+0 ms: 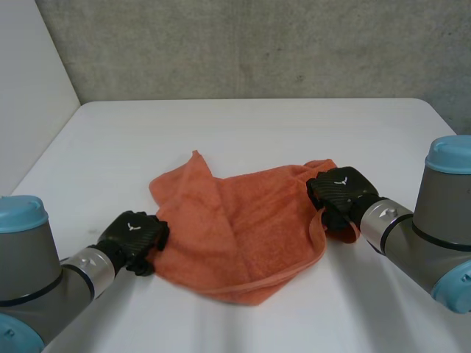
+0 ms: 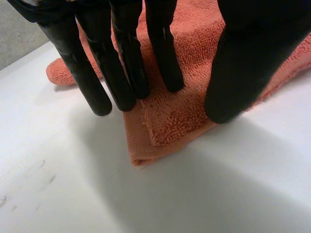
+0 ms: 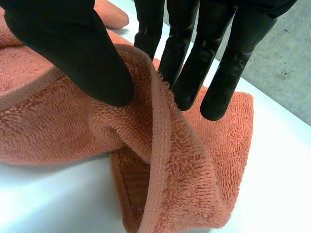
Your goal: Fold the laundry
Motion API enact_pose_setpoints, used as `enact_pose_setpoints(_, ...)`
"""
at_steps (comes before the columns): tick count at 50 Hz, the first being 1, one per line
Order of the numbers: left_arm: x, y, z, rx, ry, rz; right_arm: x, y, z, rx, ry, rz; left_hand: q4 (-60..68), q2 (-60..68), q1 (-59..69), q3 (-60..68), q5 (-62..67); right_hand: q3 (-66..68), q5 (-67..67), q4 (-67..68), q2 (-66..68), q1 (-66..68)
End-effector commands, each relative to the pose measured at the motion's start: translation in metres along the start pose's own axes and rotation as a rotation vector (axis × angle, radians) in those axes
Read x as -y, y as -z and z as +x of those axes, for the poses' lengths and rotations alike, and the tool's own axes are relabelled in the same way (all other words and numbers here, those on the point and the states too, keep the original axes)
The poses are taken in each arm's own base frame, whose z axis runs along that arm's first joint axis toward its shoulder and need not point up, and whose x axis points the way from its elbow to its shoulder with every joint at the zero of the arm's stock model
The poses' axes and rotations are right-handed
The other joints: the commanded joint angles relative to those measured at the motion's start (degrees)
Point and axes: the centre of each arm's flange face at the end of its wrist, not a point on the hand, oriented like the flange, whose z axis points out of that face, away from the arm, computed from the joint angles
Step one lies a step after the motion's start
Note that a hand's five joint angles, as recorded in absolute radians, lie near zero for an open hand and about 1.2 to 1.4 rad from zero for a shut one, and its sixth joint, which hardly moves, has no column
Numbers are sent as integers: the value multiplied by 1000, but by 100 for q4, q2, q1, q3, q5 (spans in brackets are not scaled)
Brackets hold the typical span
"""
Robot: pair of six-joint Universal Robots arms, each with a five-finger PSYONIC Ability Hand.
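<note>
Rumpled orange towel (image 1: 243, 235) sitting about mid-way across the white table (image 1: 257, 125), one side flopped over itself. Over at its right edge, right hand (image 1: 342, 193) pinching a raised fold of hem between thumb and fingers (image 3: 187, 77). Down at the near left corner, left hand (image 1: 134, 237) just relaxed, straight fingers and thumb apart, tips on the doubled-over corner, nothing clamped.

No actual words or numbers to read anywhere here. Closest thing is a little white V-shaped emblem (image 1: 132, 226) on the back of the left hand (image 1: 136, 239) and the same one on the right hand (image 1: 342, 193).
</note>
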Motion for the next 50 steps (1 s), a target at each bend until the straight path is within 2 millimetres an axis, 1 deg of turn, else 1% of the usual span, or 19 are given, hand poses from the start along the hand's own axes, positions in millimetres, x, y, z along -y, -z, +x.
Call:
enact_pose_setpoints(1, 3, -1, -1, 13, -10, 22, 0, 0, 0, 0, 0, -1, 3227, 3219, 3247, 3230, 3292, 1209, 1297, 1165, 1263, 2357)
enact_pose_setpoints(8, 9, 1, -2, 31, -23, 59, 1, 0, 0, -2, 0, 1, 3227, 3219, 3247, 3230, 3292, 1209, 1297, 1165, 1263, 2357)
enact_pose_setpoints(10, 18, 6, -4, 44, -28, 90, 1, 0, 0, -2, 0, 1, 3227, 3219, 3247, 3230, 3292, 1209, 1297, 1165, 1263, 2357)
enact_pose_setpoints(14, 24, 10, -5, 55, -34, 109, 2, 0, 2, -6, 1, 6, 3227, 3219, 3247, 3230, 3292, 1209, 1297, 1165, 1263, 2357)
enact_pose_setpoints(21, 23, 13, -5, 46, -29, 103, 5, 1, 5, -10, 1, 15, 3227, 3219, 3247, 3230, 3292, 1209, 1297, 1165, 1263, 2357)
enact_pose_setpoints(22, 22, 13, -3, 41, -29, 98, 5, 1, 5, -10, 1, 13, 1614, 1606, 1634, 1617, 1679, 1209, 1297, 1165, 1263, 2357)
enact_pose_setpoints(23, 20, 13, -2, 39, -29, 93, 5, 1, 4, -10, 2, 13, 732, 724, 752, 735, 797, 1209, 1297, 1165, 1263, 2357)
enact_pose_setpoints(24, 19, 13, -1, 35, -29, 88, 5, 1, 4, -9, 1, 10, 224, 216, 244, 227, 289, 1209, 1297, 1165, 1263, 2357)
enact_pose_setpoints(25, 18, 14, -1, 33, -27, 84, 4, 1, 2, -5, 2, 8, 102, 94, 122, 105, 167, 1209, 1297, 1165, 1263, 2357)
enact_pose_setpoints(31, 11, 17, 3, 20, -19, 54, 2, 1, 0, -2, 1, 1, 33, 26, 54, 37, 99, 1209, 1297, 1165, 1263, 2357)
enact_pose_setpoints(41, 5, 20, 4, 13, -8, 24, 2, 1, 0, -1, 1, 2, 84, 76, 104, 87, 149, 1209, 1297, 1165, 1263, 2357)
enact_pose_setpoints(45, 5, 19, 4, 13, -7, 23, 2, 1, 0, -2, 1, 0, 84, 76, 104, 87, 149, 1209, 1297, 1165, 1263, 2357)
enact_pose_setpoints(50, -2, 15, 6, 0, 0, 0, 1, 1, -1, 1, 0, -4, 67, 59, 87, 70, 132, 1209, 1297, 1165, 1263, 2357)
